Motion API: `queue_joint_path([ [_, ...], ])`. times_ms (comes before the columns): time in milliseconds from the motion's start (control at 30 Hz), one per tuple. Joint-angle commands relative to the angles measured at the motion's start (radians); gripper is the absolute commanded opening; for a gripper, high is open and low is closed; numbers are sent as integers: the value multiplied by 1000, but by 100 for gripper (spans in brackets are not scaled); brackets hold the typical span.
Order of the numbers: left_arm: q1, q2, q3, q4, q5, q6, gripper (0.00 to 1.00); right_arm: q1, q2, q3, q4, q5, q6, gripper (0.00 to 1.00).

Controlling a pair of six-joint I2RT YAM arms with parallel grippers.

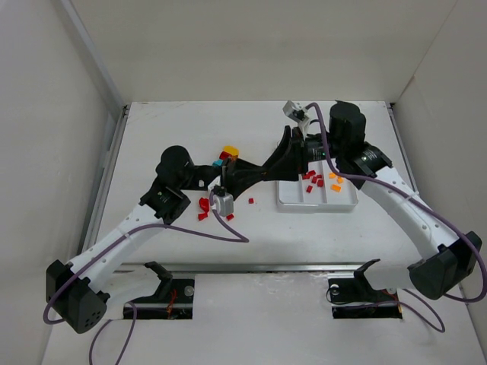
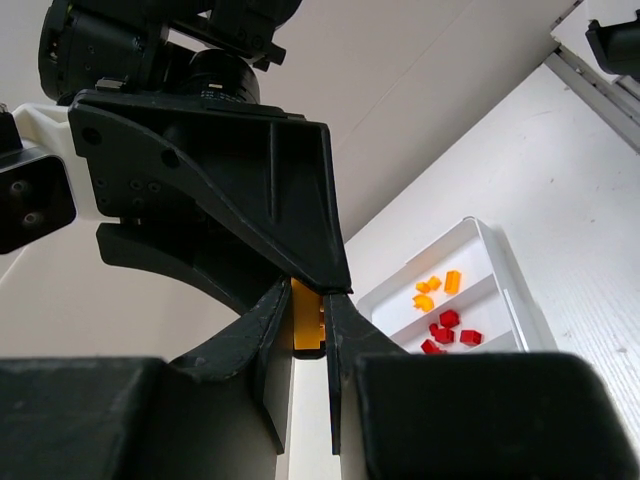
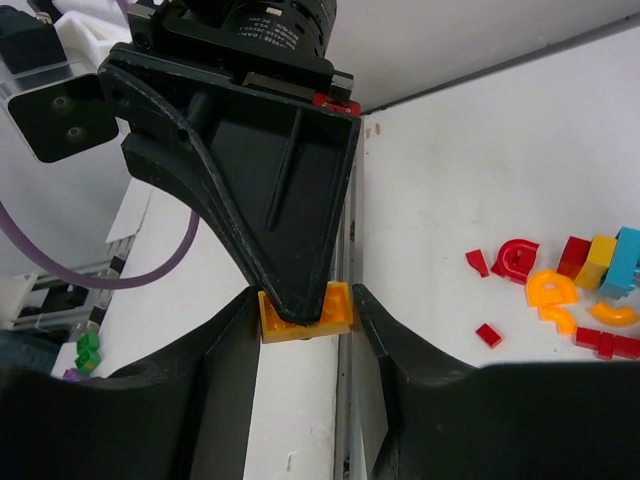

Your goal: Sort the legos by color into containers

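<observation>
Left gripper (image 2: 307,297) is clamped tight on a small orange-yellow plastic brick (image 3: 336,306), lifting it clear of the white table (image 1: 175,122), where loose red, orange and teal bricks (image 1: 205,204) lie scattered nearby. Right gripper (image 3: 305,296) meets it tip to tip, jaws set narrow around that same brick, fingers hard by both sides; pressing or not, can't tell. Further right, the white three-compartment plastic tray (image 1: 316,207) carries red bricks (image 1: 312,179) in its middle lane and orange ones (image 1: 335,182) in the right.

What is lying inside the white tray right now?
The tray holds red bricks in its middle compartment and orange bricks in the right one. The left compartment's near part looks bare; its far end is covered, so I cannot tell.
</observation>
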Motion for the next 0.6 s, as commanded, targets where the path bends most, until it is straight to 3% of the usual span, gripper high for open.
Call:
queue_joint_path([
  [0,-9,-24,-8,51,38,-3,0,8,2,41,54,-15,-12,29],
  [67,-9,-24,-8,51,38,-3,0,8,11,41,54,-15,-3,0],
  [167,-9,-24,-17,51,38,-3,0,17,11,31,54,-15,6,0],
  [200,-9,-24,-17,51,38,-3,15,17,11,31,54,-15,6,0],
  [300,-9,-24,-26,51,38,-12,27,17,11,31,54,-6,6,0],
  [333,-9,-24,-26,51,38,-12,39,17,11,31,54,-6,6,0],
  [467,-9,-33,-26,51,38,-21,60,17,-10,21,54,23,-14,0],
  [567,-9,-42,-37,51,12,-49,71,17,-21,-7,54,65,-14,0],
])
